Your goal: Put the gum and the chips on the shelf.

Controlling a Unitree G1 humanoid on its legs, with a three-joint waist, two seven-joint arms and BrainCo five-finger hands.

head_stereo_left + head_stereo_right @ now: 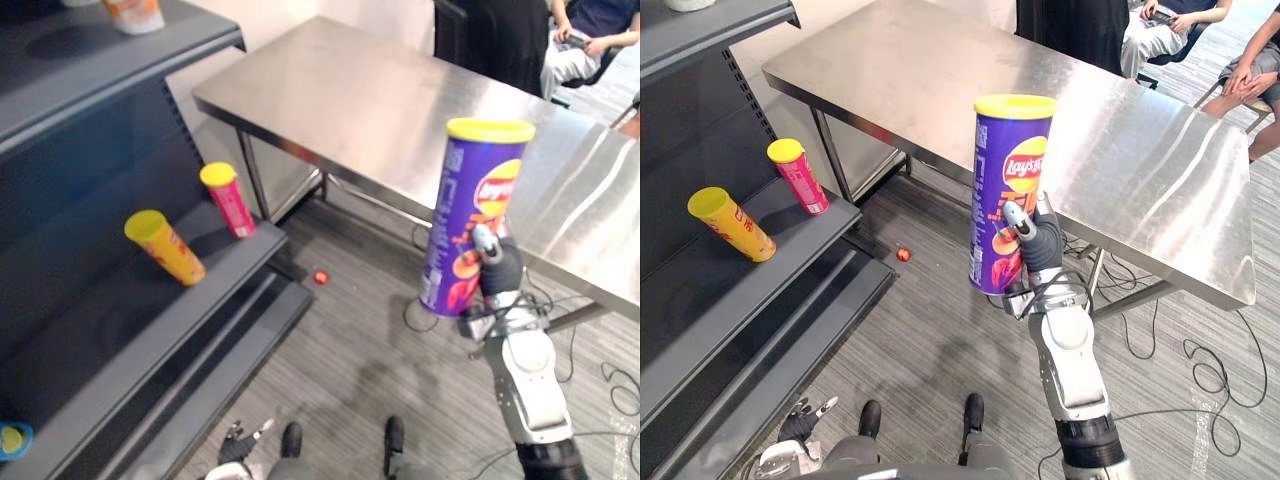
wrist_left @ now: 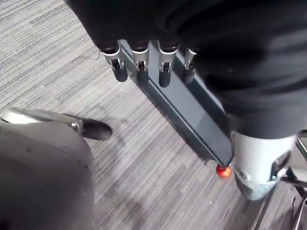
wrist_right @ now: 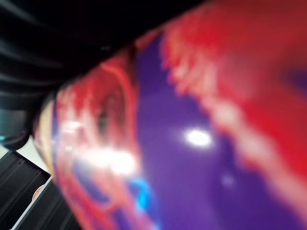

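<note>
A tall purple chips can (image 1: pixel 470 200) with a yellow lid stands upright in the air in front of the steel table. My right hand (image 1: pixel 497 275) is shut on its lower half from the right side; up close the can (image 3: pixel 201 143) shows purple and red against the palm. My left hand (image 1: pixel 800 420) hangs low beside the dark shelf's base, and its fingers (image 2: pixel 139 64) are straight above the carpet, holding nothing. A blue and yellow container (image 1: pixel 10 438), partly out of view, sits on the shelf.
The dark shelf unit (image 1: pixel 120 330) stands to my left, with an orange can (image 1: pixel 165 247) and a red can (image 1: pixel 228 200) leaning on one board. The steel table (image 1: pixel 380 100) lies ahead. A small red ball (image 1: pixel 321 277) rests on the floor. People (image 1: pixel 590 40) sit behind the table.
</note>
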